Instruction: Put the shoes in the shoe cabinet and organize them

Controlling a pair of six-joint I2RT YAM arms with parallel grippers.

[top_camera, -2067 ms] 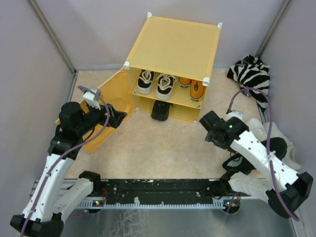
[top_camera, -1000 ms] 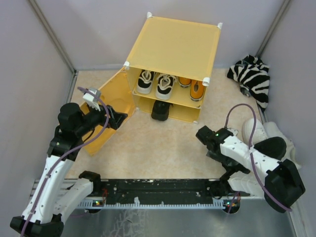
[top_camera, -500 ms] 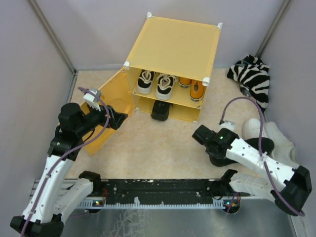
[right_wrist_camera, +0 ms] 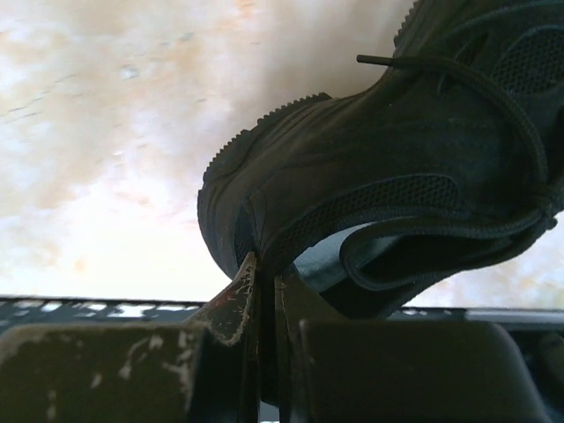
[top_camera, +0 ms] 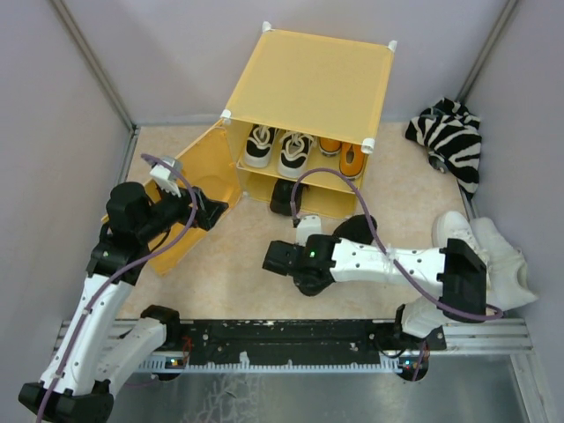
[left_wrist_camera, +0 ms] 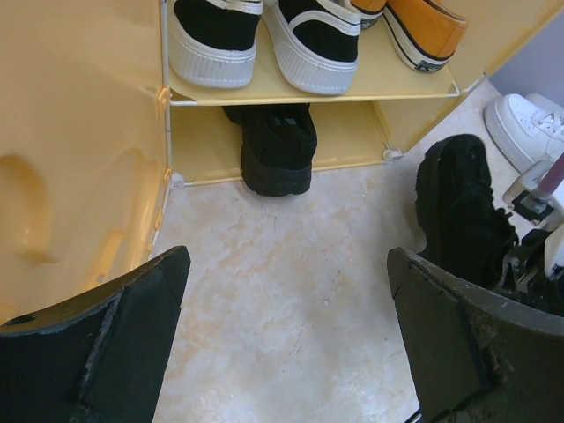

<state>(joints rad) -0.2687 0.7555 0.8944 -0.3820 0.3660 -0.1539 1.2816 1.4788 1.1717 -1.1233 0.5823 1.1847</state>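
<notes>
So the black shoe (left_wrist_camera: pixel 463 207) is sitting near the middle of the tabletop (top_camera: pixel 238 278), just in front of the right front corner of the shoe cabinet (top_camera: pixel 308 79), with its toe pointing toward the far edge. The right hand (right_wrist_camera: pixel 264 282) is pinching it by the heel collar, fingers squeezed almost together on the fabric. I can't tell if the sole is resting on the tabletop or hanging just off it.

The cabinet is standing at the middle of the far edge with its door (top_camera: pixel 211 159) swinging out toward the left edge. The black-and-white pair (top_camera: pixel 278 148) and the orange pair (top_camera: pixel 339 154) are sitting side by side on the inner shelf (left_wrist_camera: pixel 379 79), the black-and-white ones with their toes facing out and the orange ones on the right. A second black shoe (top_camera: pixel 286 198) is poking out of the lower compartment underneath.

The left hand (left_wrist_camera: pixel 282 352) is hovering just beside the open door, facing the lower compartment, with its fingers spread wide and gripping nothing.

Further out, a pair of white shoes (top_camera: pixel 502 256) is lying by the right edge. A zebra-striped cloth (top_camera: pixel 449 132) is bunching up in the far right corner.
</notes>
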